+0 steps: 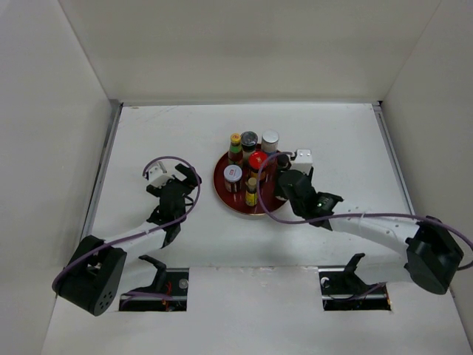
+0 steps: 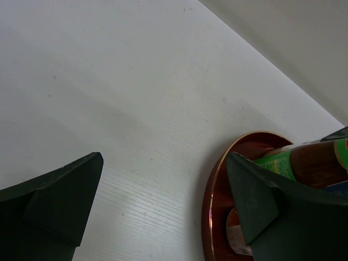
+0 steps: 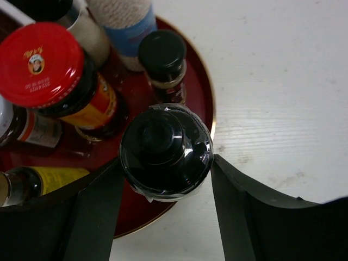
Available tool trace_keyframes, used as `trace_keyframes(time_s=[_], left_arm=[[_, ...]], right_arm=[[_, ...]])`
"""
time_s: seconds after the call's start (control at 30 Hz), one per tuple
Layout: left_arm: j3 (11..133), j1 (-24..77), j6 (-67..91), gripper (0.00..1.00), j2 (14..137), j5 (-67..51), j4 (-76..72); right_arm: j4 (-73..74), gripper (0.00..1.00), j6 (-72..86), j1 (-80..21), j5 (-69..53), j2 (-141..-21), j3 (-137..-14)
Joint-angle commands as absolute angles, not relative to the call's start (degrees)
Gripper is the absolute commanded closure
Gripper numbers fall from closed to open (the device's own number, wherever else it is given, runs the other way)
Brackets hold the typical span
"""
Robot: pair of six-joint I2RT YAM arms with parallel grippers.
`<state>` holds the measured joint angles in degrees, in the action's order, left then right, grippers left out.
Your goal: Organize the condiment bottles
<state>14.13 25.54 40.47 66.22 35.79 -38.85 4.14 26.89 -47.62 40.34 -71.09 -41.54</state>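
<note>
Several condiment bottles (image 1: pixel 249 159) stand on the round red tray (image 1: pixel 222 194). They include a yellow-capped green-label bottle (image 1: pixel 235 144), a red-capped jar (image 1: pixel 257 160) and a silver-capped jar (image 1: pixel 270 140). My right gripper (image 1: pixel 284 185) is at the tray's right edge. In the right wrist view it (image 3: pixel 166 160) is shut on a black-capped bottle (image 3: pixel 166 138) wrapped in clear film, above the tray rim (image 3: pixel 209 95). The red-capped jar (image 3: pixel 46 65) and a small black-capped bottle (image 3: pixel 162 54) stand just beyond. My left gripper (image 1: pixel 188 176) is open and empty left of the tray.
The left wrist view shows bare white table between my open fingers (image 2: pixel 65 190), with the tray's gold rim (image 2: pixel 215 185) and a green-label bottle (image 2: pixel 304 163) at the right. White walls enclose the table on three sides.
</note>
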Motion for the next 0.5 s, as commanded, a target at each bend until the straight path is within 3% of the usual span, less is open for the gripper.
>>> trace_keyframes(time_s=[0.0,0.3,0.4,0.47], left_arm=[[15.82,25.18,40.78,0.00,66.18,36.56,-41.84],[17.14,25.00,41.31,0.00,68.99,33.14,-41.84],[17.05,25.00,42.01,0.00,68.47,32.43,-41.84],[16.79,24.92,42.27,0.00,68.03,32.43,-41.84]], right_arm=[[-3.86,0.46,27.95,-48.64,40.61,-72.68,-46.75],[-8.26,0.42,29.00,-49.61,39.46,-79.54,-45.18],[-8.26,0.36,29.18,-49.70,39.64,-79.81,-44.74],[-7.74,0.27,29.09,-49.70,39.64,-78.76,-44.65]])
